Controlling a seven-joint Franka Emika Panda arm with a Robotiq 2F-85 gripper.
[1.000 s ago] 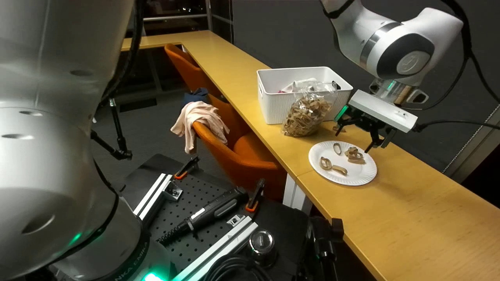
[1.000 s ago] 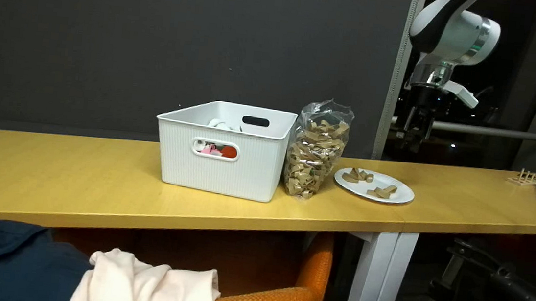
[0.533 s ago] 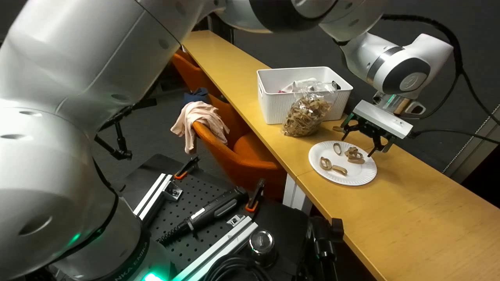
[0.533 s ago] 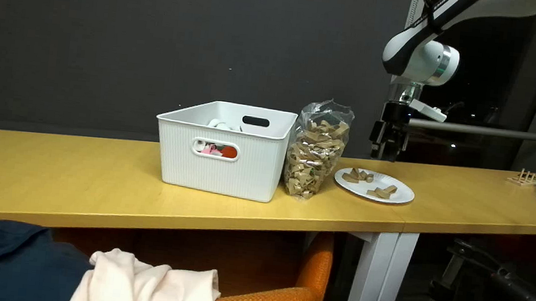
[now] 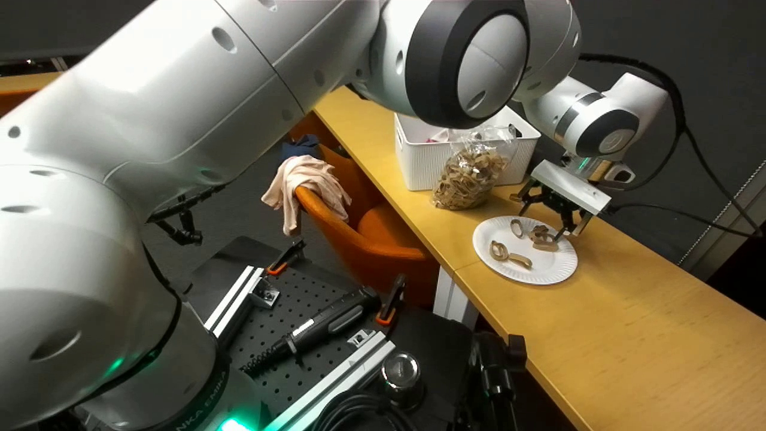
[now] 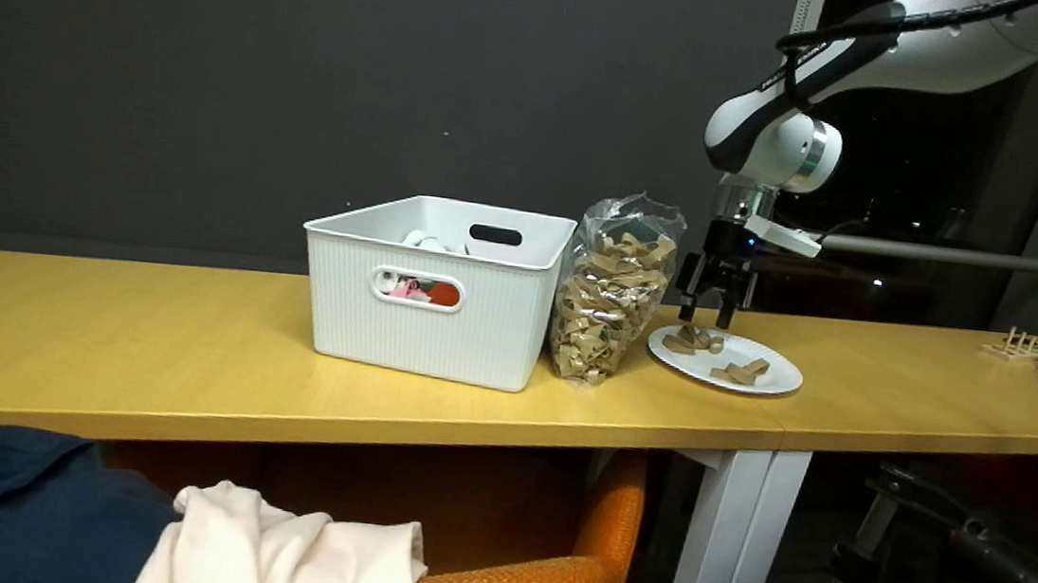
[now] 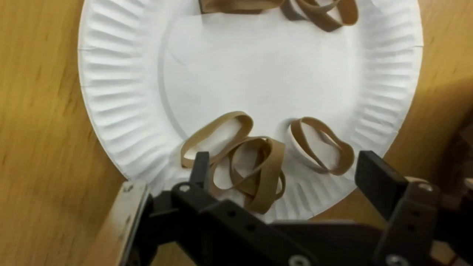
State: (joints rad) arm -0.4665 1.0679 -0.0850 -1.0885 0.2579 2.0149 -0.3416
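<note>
My gripper (image 7: 284,164) was spread wide with nothing in it, close to some rubber bands (image 7: 271,175) on the white plate (image 7: 258,74), near the bottom middle of the wrist view. I think this was the lining-up part, and the next move called for going down gently, then squeezing a band without pushing the plate.

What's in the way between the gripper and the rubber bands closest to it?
Nothing that I can see. The open gripper hangs close to those bands, and the wrist view shows no object between them. The bag stands beside the plate, out of the way.
</note>
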